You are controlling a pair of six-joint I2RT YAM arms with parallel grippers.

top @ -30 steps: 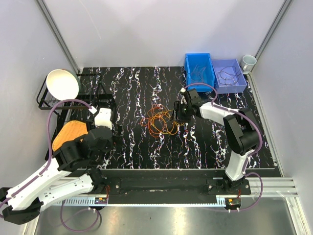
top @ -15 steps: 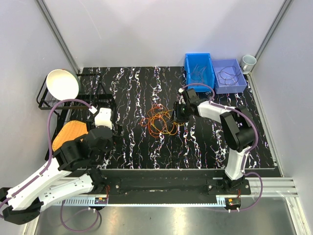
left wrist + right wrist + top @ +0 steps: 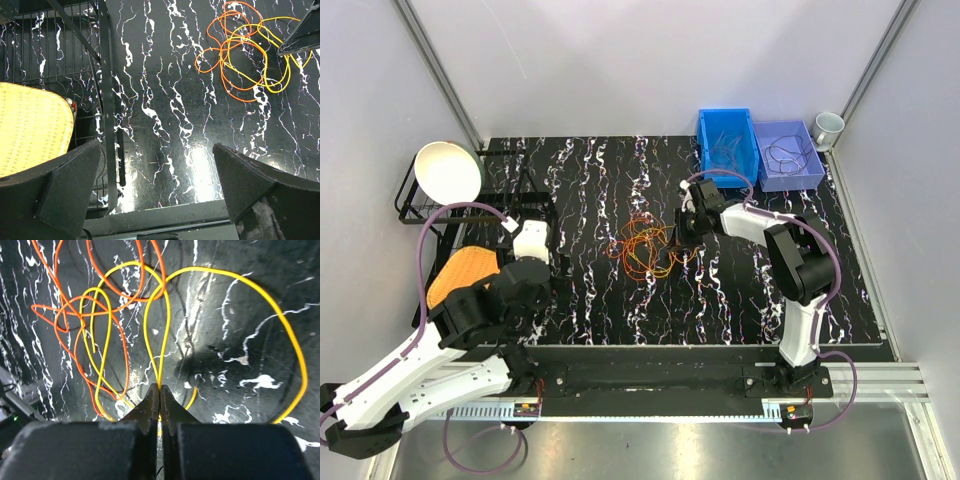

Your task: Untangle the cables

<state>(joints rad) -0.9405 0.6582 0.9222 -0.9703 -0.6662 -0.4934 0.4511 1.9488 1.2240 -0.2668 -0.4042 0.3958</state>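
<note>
At the middle of the table (image 3: 580, 200), the cables (image 3: 645, 248) lay knotted, the right gripper (image 3: 160, 390) clamped tight on a yellow strand (image 3: 160, 372) at the knot's right edge. The step was judged a pull-out, needing a slow draw rightward over bare table, short of the bins (image 3: 728, 140). The left gripper (image 3: 160, 172), spread wide and empty, hung beside the rack (image 3: 105, 90).

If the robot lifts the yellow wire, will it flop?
Probably floppy: the yellow cable lies in loose curls. It looks thin, so it is likely light. It crosses the orange cable, so that may drag along.
</note>
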